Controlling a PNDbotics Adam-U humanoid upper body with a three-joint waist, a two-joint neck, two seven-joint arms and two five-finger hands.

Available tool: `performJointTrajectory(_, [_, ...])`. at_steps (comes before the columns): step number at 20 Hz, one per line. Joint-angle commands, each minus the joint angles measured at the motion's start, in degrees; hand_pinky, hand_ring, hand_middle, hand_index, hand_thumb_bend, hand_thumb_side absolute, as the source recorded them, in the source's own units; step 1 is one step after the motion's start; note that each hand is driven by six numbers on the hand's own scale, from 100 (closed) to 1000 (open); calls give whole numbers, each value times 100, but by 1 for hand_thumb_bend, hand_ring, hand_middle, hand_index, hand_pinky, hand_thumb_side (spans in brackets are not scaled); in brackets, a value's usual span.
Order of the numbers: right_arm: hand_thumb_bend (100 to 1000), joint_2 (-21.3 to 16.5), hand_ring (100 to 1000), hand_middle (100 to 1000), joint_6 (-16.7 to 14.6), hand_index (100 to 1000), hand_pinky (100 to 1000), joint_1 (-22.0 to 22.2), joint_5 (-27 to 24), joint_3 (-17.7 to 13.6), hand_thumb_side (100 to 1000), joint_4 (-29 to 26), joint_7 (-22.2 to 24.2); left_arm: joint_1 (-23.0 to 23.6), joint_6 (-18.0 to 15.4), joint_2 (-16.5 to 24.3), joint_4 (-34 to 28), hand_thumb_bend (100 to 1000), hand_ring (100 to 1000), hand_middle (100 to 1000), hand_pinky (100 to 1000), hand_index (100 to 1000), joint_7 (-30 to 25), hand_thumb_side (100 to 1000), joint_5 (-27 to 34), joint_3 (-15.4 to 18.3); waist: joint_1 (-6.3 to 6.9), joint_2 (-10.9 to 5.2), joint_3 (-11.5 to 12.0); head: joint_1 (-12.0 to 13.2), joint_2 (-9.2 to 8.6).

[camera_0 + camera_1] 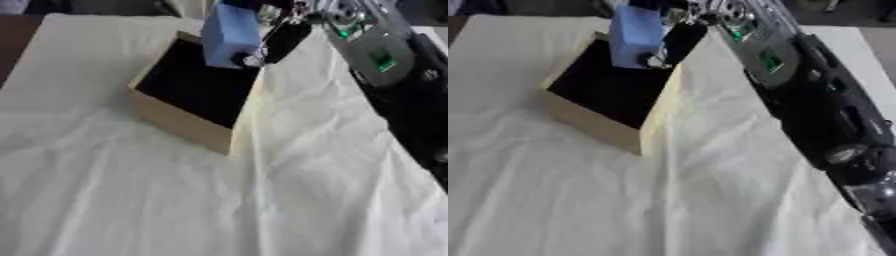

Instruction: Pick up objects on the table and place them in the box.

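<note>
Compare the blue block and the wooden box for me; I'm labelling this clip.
The blue block is light blue and solid-looking; the box is tan wood, open-topped with a dark inside. The block is far smaller than the box. The block is held by the right hand over the box's far side; the box rests on the white cloth. Both are boxy.

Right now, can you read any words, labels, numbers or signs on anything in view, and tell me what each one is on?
None can be read.
Blue block held by the right hand: no print visible.
Wooden box: plain sides.
Green patches on the right arm: too blurred to tell.
</note>
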Motion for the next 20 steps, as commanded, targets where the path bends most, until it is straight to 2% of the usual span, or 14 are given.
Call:
performJointTrajectory(1, [248,103,740,582,-146,736,771,-167,306,6,103,263,-109,-71,-6,60,-99,317,517,436,693,732,-25,125,34,-4,-72,-169,19,-45,-36])
performJointTrajectory(4, [364,176,785,697,-276,836,793,-187,512,42,100,440,-167,-78,-6,53,-99,317,517,436,693,732,-32,125,39,-7,-80,-161,27,-56,-31])
performJointTrajectory(7, [409,197,820,771,-389,889,818,-187,721,58,100,531,-120,-76,-2,48,-99,315,517,436,693,731,-32,125,41,-6,-84,-160,26,-59,-31])
performJointTrajectory(9, [426,199,842,810,-433,910,835,-191,843,57,166,554,-106,-77,0,48,-99,315,517,436,693,731,-35,125,40,-7,-82,-162,21,-59,-31])
performJointTrajectory(10, [457,198,858,834,-454,924,847,-194,908,58,242,557,-107,-77,0,48,-99,315,517,436,693,731,-36,124,39,-7,-80,-164,18,-60,-28])
performJointTrajectory(12, [499,200,867,842,-515,929,854,-195,1011,59,299,553,-99,-76,0,49,-99,315,517,436,693,731,-40,124,36,-8,-75,-169,13,-62,-24])
performJointTrajectory(14, [525,201,870,845,-584,929,858,-193,1031,51,318,543,-72,-75,1,48,-99,315,517,435,693,731,-41,122,35,-9,-71,-172,7,-60,-23])
performJointTrajectory(20, [536,171,866,843,-703,929,858,-187,877,46,320,442,-3,-79,6,45,-99,317,516,436,693,731,-51,125,31,-12,-68,-175,-17,-48,-17])
